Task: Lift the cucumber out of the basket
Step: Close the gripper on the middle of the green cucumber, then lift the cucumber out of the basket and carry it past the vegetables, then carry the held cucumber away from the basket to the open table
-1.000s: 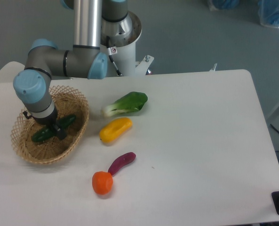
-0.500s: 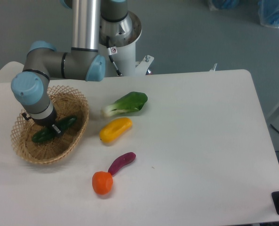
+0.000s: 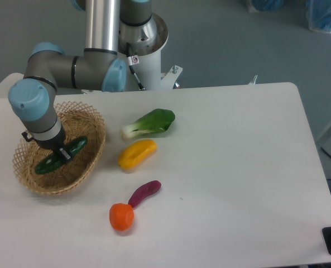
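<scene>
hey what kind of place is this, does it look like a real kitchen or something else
Probably a robotics lab, not a kitchen. An industrial arm is bolted at the edge of a bare white table, working over toy vegetables such as the cucumber in a wicker basket, with a plain grey floor behind.

- Dark green cucumber (image 3: 60, 155) at the black gripper (image 3: 61, 153)
- Tan open-weave basket (image 3: 92, 131) around it
- Right of it: yellow vegetable (image 3: 137, 153), orange one (image 3: 121, 216)

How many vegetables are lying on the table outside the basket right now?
4: bok choy farthest back, yellow vegetable in front of it, eggplant nearer, orange one nearest. None seem hidden.
</scene>
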{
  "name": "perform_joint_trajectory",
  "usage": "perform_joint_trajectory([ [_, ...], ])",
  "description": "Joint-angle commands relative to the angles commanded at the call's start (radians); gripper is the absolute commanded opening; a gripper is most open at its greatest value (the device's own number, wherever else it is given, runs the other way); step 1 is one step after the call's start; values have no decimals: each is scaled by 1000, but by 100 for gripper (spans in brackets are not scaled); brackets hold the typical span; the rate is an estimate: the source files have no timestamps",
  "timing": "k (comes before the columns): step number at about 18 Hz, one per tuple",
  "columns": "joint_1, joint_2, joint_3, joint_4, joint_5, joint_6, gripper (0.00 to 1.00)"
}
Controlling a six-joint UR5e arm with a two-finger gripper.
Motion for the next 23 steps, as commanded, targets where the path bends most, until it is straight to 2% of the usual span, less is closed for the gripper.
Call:
perform_joint_trajectory([
  [2, 31, 2, 20, -3, -8, 21, 14],
  [4, 92, 23, 34, -5, -9, 84, 14],
  [8, 205, 20, 39, -19, -3, 231, 15],
  [10, 247, 5, 63, -20, 0, 293, 15],
  [13, 305, -43, 120, -25, 0, 356, 15],
  [16, 362, -107, 207, -63, 0, 432, 15],
  [18, 402, -149, 258, -68, 0, 480, 15],
  [23, 457, -227, 333, -69, 44, 595, 15],
])
